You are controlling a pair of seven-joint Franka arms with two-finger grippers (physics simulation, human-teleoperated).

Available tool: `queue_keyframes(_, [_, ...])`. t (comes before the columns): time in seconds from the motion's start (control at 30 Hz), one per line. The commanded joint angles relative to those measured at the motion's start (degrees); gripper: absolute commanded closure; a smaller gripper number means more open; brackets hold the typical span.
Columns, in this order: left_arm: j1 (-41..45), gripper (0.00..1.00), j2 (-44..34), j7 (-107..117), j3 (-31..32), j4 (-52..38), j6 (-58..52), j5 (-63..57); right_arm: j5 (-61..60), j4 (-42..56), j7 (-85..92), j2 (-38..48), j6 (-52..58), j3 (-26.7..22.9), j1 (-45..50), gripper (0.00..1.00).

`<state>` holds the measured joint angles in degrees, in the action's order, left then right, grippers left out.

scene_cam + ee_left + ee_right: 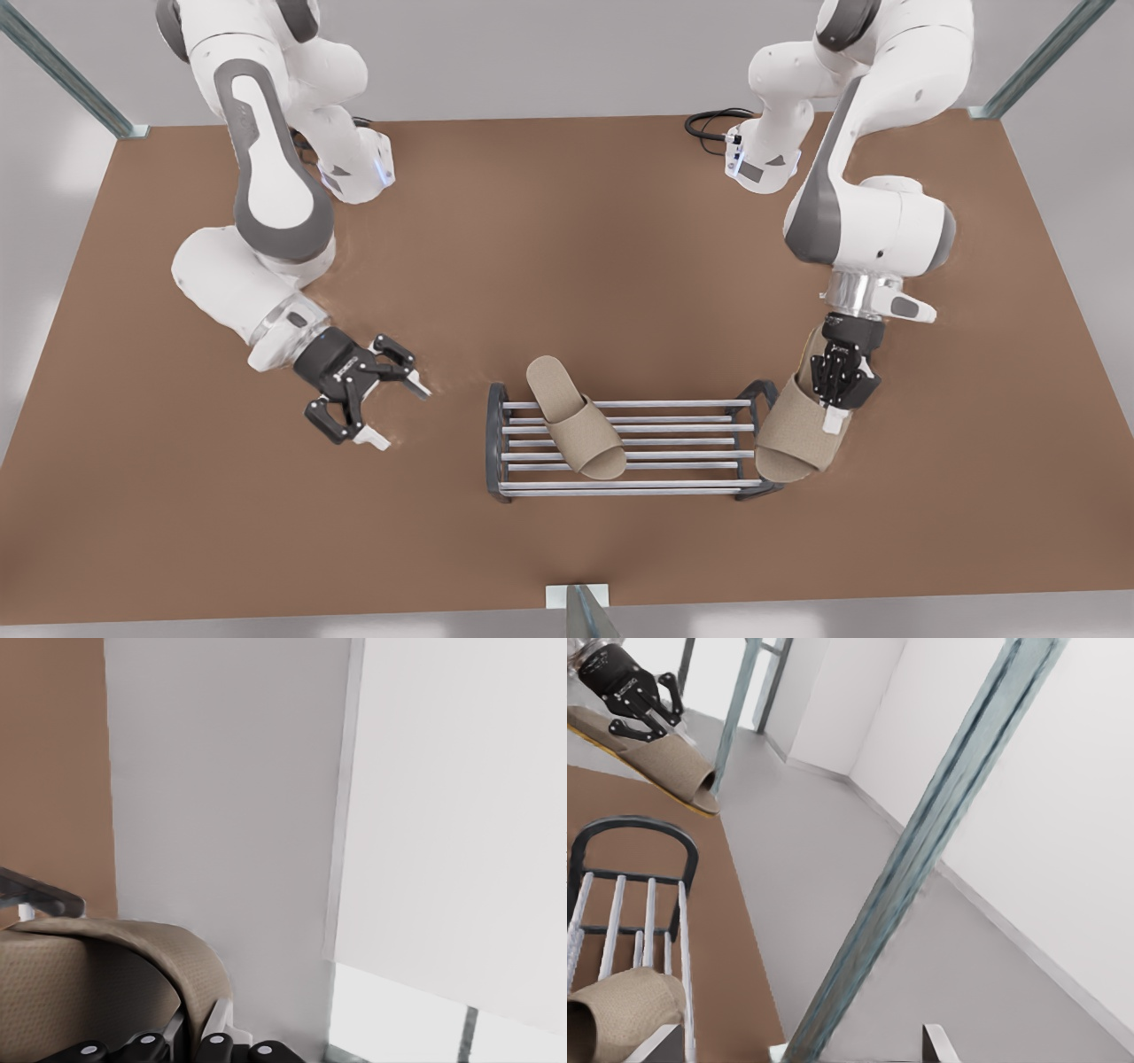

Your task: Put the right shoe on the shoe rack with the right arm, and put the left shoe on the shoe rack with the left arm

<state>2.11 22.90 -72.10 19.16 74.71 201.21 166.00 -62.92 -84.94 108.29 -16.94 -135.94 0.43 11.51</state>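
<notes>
The dark-grey shoe rack (pixel 620 485) with silver bars stands on the brown table near its front edge. One beige slipper (pixel 576 421) lies slantwise across the bars toward the front view's left end, and appears in the right wrist view as the slipper (pixel 616 1010) on the rack (pixel 633 828). My right gripper (pixel 397 413) hovers open and empty to the front view's left of the rack. My left gripper (pixel 842 390) is shut on the second beige slipper (pixel 797 425), held tilted, toe down, just above the rack's end frame on the front view's right. Up close, that slipper (pixel 89 974) sits between my fingers (pixel 213 1041).
The brown table (pixel 567 221) ends in grey floor on all sides. Both arm bases stand at the back, with a black cable (pixel 713 120) beside one. Metal posts (pixel 62 66) rise at the corners and a bracket (pixel 576 598) sits at the front edge.
</notes>
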Motion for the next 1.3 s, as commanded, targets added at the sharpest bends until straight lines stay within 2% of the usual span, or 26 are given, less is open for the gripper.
queue_keyframes(0.0, [5.0,0.79,0.83,0.21,-0.17,-2.11,-0.82,5.56,45.32,7.94,-88.83,-1.69,63.96,-2.01,-4.48,0.0])
queue_keyframes(0.07, [10.19,0.79,1.97,0.29,-0.35,-2.2,-0.82,0.64,60.19,16.38,-105.82,-6.18,63.26,-4.3,-4.39,0.0])
queue_keyframes(0.13, [10.81,0.79,6.02,0.29,-0.35,-2.2,-0.82,-3.4,65.73,17.79,-111.63,-0.47,64.05,-3.86,-4.04,0.0])
queue_keyframes(0.23, [10.81,0.79,7.77,0.47,-2.64,-1.32,-0.73,-4.99,65.56,16.74,-111.19,8.67,65.72,-3.42,-4.57,0.0])
queue_keyframes(0.33, [11.34,0.79,7.95,0.47,-2.9,0.0,-0.73,-5.07,66.0,9.36,-111.89,13.6,64.49,-1.93,-4.74,0.0])
queue_keyframes(0.37, [19.04,0.79,8.83,2.21,-10.77,-0.53,-0.74,-4.81,65.82,5.85,-111.8,15.09,62.21,0.0,-6.5,0.0])
queue_keyframes(0.4, [30.74,0.79,9.44,10.04,-24.41,-0.7,-0.82,-4.9,65.91,4.26,-111.8,15.88,60.71,1.33,-7.29,0.0])
queue_keyframes(0.43, [33.31,0.79,9.8,13.04,-27.68,-0.7,-0.91,-5.08,65.91,3.03,-111.54,16.67,59.74,1.33,-7.38,0.0])
queue_keyframes(0.73, [32.78,0.79,10.5,14.88,-27.77,-0.88,-1.17,-4.9,65.73,3.47,-111.45,15.53,59.74,1.33,-7.21,0.0])
queue_keyframes(0.77, [32.78,0.58,10.5,14.88,-27.77,-0.88,-1.17,-4.9,65.73,3.47,-111.45,15.53,59.74,1.33,-7.21,0.0])
queue_keyframes(0.8, [32.87,0.15,10.68,14.88,-27.77,-0.88,-1.17,-5.08,65.65,3.47,-111.45,15.53,59.74,1.33,-7.21,0.0])
queue_keyframes(0.83, [32.87,0.0,10.76,14.88,-27.77,-0.88,-1.17,-5.16,65.56,3.55,-111.36,15.09,59.65,1.33,-7.21,0.0])
queue_keyframes(1.27, [32.87,0.0,11.82,15.23,-27.69,-0.88,-0.82,-6.39,64.77,3.64,-111.01,13.95,59.3,1.24,-6.85,0.0])
